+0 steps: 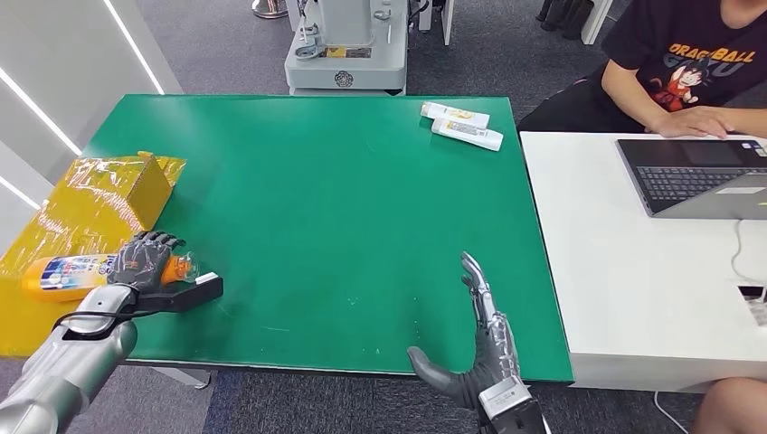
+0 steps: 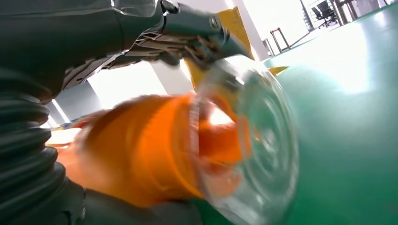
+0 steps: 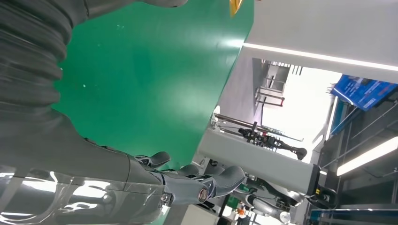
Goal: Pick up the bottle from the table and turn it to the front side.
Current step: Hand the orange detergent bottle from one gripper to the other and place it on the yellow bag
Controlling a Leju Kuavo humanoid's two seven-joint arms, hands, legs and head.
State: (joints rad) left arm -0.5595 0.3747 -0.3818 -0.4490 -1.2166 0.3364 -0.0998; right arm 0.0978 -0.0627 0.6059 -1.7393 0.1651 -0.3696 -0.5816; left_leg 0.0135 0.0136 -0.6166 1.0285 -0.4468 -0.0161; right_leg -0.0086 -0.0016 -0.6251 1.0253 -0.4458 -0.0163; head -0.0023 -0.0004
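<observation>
At the green tabletop's [image 1: 317, 208] left near corner, an orange bottle [image 1: 68, 274], label unreadable, was gripped by the left hand [image 1: 145, 262]; the right hand [image 1: 479, 334] was held empty, fingers extended, at the near edge.

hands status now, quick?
Left hand: holding the orange bottle.
Right hand: open, holding nothing.

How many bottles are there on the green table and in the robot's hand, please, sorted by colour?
Orange bottle with a blue and white label, held by the left hand at the table's near left corner: 1
White bottles lying side by side at the far edge of the green table: 2, one and the other
Total: 3
</observation>
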